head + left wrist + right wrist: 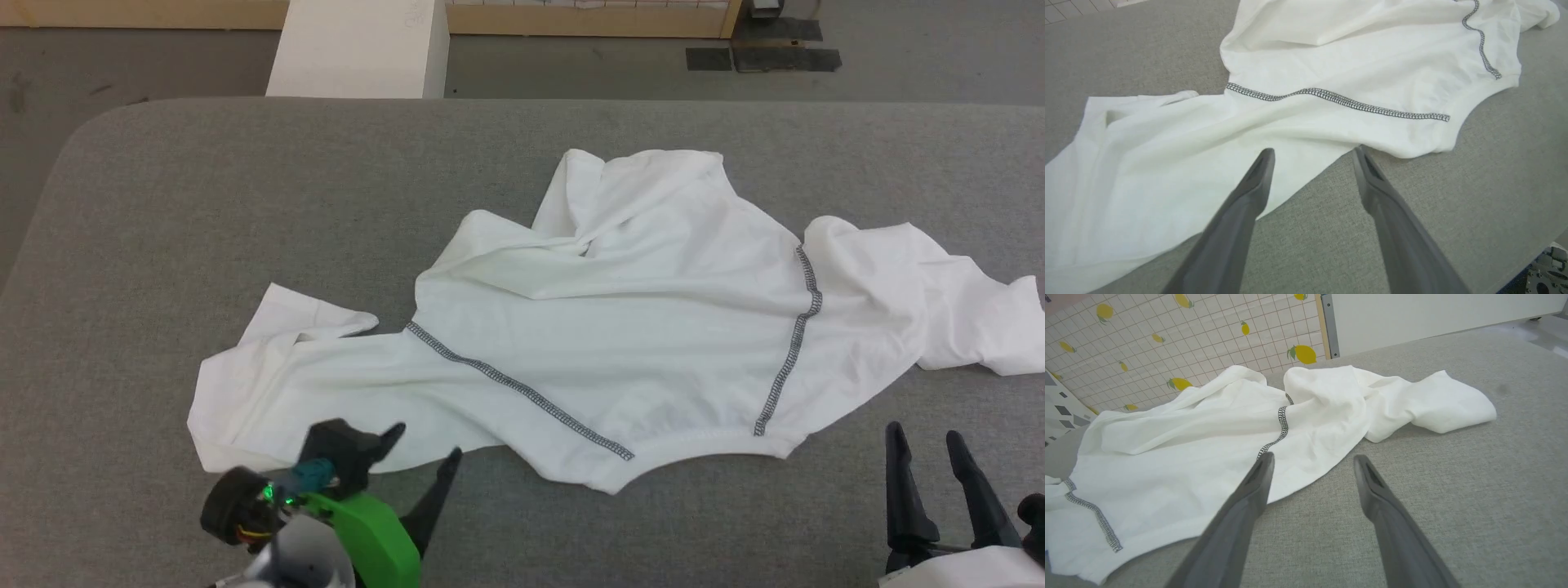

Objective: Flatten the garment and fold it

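A grey cloth table (163, 204) spreads across the head view, one corner rounded at upper left. Behind it is grey floor (571, 77), with a white box (359, 49) at top centre, a pale wooden strip (571, 20) along the top edge and dark mats (767, 53) at upper right. In the right wrist view, at upper left, stands a tiled wall (1167, 343) with lemons.

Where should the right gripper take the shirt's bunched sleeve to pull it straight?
Pinch the sleeve at its outer end, coming from the near side with the open right gripper. That end lies loose and doubled over on the table, likely thick enough to pinch.
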Tool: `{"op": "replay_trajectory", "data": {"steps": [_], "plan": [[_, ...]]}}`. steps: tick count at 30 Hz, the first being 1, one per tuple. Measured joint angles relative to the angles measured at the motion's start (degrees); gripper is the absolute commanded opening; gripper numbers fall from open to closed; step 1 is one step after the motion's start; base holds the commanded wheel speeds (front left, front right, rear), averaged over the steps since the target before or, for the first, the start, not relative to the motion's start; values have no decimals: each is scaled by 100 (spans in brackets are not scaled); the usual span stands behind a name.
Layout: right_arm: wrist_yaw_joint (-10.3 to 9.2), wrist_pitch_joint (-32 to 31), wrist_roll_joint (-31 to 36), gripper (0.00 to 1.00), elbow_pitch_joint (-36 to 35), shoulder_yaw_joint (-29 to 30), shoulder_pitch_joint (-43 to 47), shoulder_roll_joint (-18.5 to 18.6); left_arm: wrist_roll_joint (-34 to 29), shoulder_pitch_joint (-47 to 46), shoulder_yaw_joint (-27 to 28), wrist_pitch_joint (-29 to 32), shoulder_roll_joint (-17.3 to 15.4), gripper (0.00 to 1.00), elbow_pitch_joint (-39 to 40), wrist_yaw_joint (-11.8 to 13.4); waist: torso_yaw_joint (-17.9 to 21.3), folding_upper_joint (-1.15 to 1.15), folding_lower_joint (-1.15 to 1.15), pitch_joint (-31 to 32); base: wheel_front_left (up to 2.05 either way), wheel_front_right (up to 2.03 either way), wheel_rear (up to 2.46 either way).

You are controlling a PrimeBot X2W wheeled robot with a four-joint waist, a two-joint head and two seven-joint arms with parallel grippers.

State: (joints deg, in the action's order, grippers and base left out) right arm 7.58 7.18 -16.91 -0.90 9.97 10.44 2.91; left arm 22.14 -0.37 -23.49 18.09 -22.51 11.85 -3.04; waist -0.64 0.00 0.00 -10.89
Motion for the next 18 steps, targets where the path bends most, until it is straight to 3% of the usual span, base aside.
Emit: {"op": "replay_trajectory", "data": {"steps": [6, 18], "plan": [[0, 91, -40, 100, 129, -89, -30, 0, -203, -234, -468, 359, -60, 100, -550, -201, 114, 0, 0, -56, 0, 0, 0], [0, 115, -33, 100, 147, -92, -102, 0, -358, -1031, -745, 60, 164, 100, -1739, -275, 359, 0, 0, -256, 0, 0, 0]]}}
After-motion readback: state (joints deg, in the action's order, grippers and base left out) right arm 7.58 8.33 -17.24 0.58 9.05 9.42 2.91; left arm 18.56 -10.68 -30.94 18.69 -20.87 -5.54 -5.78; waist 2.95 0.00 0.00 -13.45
